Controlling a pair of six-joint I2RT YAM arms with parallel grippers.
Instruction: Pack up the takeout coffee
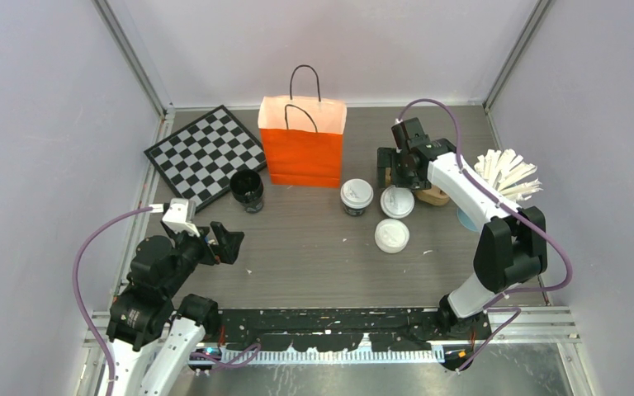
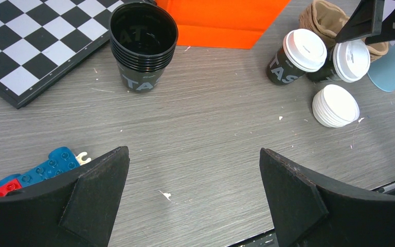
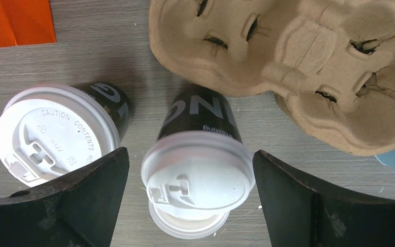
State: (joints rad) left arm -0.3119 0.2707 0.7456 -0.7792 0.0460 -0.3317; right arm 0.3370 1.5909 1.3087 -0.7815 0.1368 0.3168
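- Left claw: wide open and holding nothing, well above bare tabletop.
- Chessboard at the far left, with a stack of black lidless cups just beside its near corner.
- Orange bag stands upright at the far middle.
- Other lidded cup stands right of the bag.
- Takeout coffee is tipped toward the near side on the tabletop, beside a cardboard carrier.
- Right claw: open, one finger on each side of the takeout coffee, not gripping it.
- Stack of white lids lies just nearer.
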